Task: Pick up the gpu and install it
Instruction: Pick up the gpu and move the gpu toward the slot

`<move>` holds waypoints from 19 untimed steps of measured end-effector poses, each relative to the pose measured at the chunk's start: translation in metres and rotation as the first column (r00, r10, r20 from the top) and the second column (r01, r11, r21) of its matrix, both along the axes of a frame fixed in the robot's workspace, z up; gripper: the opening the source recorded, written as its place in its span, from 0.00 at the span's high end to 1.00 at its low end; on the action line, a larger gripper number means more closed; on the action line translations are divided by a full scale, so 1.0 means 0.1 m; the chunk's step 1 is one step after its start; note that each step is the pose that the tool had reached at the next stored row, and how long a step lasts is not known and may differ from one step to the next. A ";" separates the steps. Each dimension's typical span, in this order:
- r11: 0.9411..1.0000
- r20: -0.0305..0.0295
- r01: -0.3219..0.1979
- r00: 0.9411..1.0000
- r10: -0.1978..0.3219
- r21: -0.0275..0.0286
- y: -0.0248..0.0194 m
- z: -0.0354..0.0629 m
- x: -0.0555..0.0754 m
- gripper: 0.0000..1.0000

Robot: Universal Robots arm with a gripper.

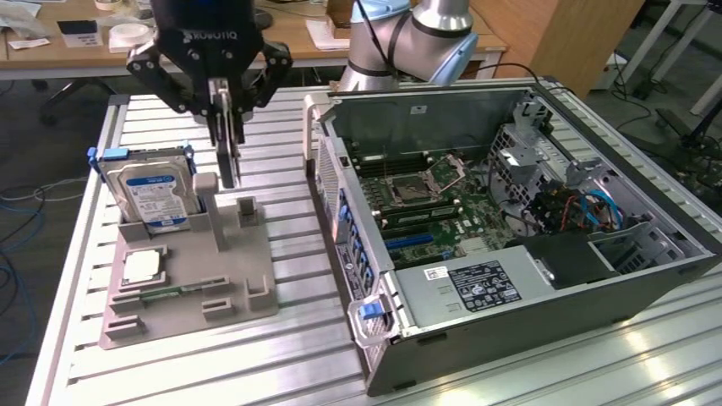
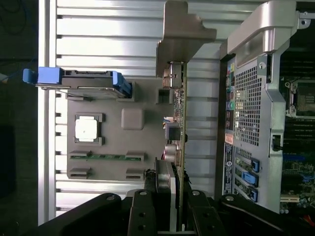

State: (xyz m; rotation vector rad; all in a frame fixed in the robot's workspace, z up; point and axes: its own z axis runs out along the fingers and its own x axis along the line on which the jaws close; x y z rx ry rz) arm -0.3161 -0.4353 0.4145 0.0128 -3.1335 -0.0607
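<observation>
The gpu (image 1: 230, 148) hangs upright and edge-on, a thin dark card under my gripper (image 1: 229, 112), which is shut on its upper edge. Its lower edge sits just over the upright posts of the grey holder (image 1: 215, 288); I cannot tell whether it is clear of them. In the wrist view the gpu (image 2: 180, 118) runs as a narrow strip of board and parts from between my fingers (image 2: 147, 206) to its silver end bracket (image 2: 183, 39). My gripper (image 2: 173, 201) is clamped around the card there.
The holder also carries a silver hard drive (image 1: 152, 190) in blue rails, a processor chip (image 1: 141, 266) and a green memory stick (image 1: 158, 293). An open computer case (image 1: 631, 296) lies at the exterior view's right, motherboard (image 1: 429, 199) exposed. Slatted aluminium table (image 1: 282, 355) below.
</observation>
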 end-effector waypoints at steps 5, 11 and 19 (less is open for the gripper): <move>1.000 0.000 0.000 1.000 0.000 -0.001 0.001 0.045 0.00 0.72; 1.000 0.000 0.000 1.000 0.000 -0.001 0.001 0.047 0.12 0.72; 1.000 0.000 0.000 1.000 0.000 -0.001 0.002 0.046 0.47 0.72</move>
